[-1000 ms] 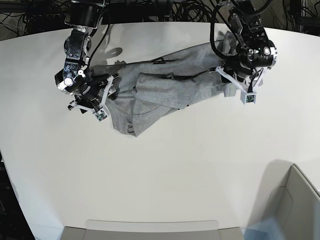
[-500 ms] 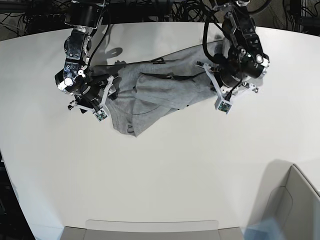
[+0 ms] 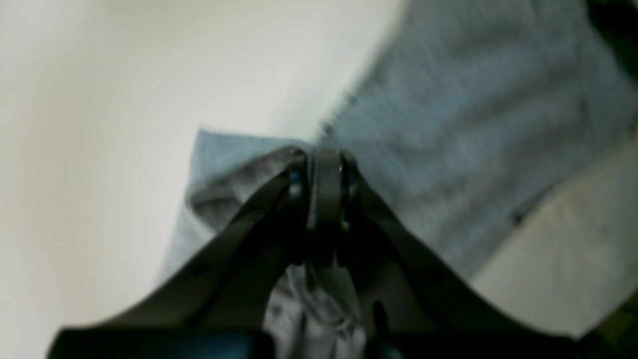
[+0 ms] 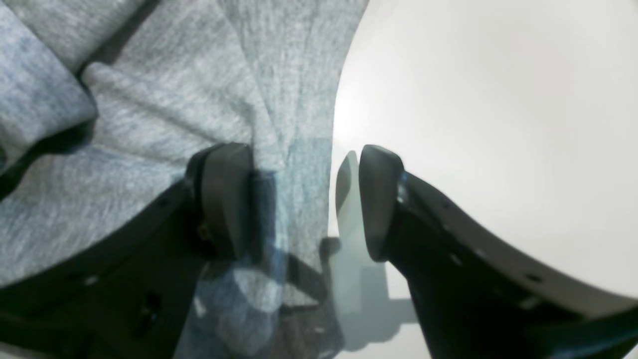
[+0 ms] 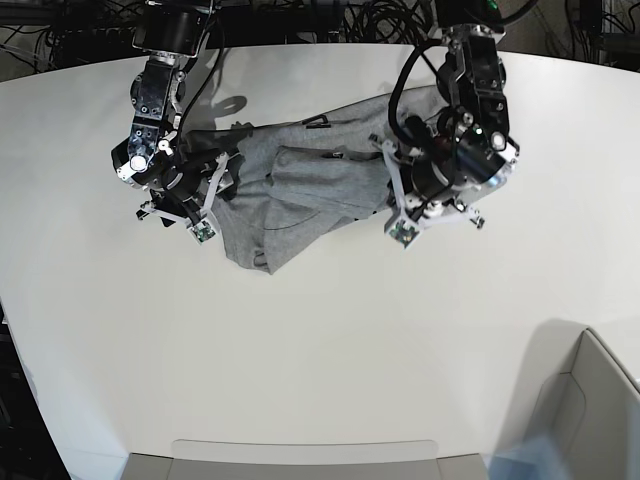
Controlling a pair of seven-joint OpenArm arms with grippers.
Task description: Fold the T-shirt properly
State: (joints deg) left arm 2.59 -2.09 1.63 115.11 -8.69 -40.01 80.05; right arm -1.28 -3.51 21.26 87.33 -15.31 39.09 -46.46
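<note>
While crumpled on the white surface (image 5: 330, 330), the light heather-grey knit T-shirt (image 5: 300, 190) is pinched by the left claw (image 3: 324, 169).
Left claw clenched on a bunched fold of fabric; right claw (image 4: 299, 199) spread wide, straddling the shirt's edge, gripping nothing.

T-shirt (image 5: 300, 195): soft heather-grey knit cloth, matt, fine ribbed texture in the right wrist view, creased and rumpled. Table (image 5: 320, 340): smooth white top, slight sheen, soft reflections near frame centre of the right wrist view. Right gripper (image 4: 299, 199) fingers (image 4: 227, 197): black plastic, smooth, semi-matt. Left gripper (image 3: 324, 169): same dark plastic, blurred.
</note>
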